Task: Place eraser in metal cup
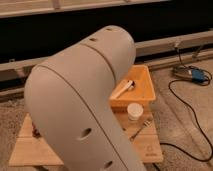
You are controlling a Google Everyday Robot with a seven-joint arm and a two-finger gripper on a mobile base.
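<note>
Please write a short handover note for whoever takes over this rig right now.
Hand: not in view; the large grey arm casing fills most of the camera view.
Eraser and metal cup: neither visible, presumably hidden behind the arm.
Visible: light wooden table, orange plastic tray holding a white utensil, white paper cup, fork.
Done: nothing confirmable.
Left: find the eraser and cup, then place the eraser inside.

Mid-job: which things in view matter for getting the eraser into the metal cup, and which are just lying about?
Job things: none visible. Eraser, metal cup and hand are out of sight; the arm covers most of the table.

Lying about: orange tray, white paper cup, fork, blue device on the floor.
</note>
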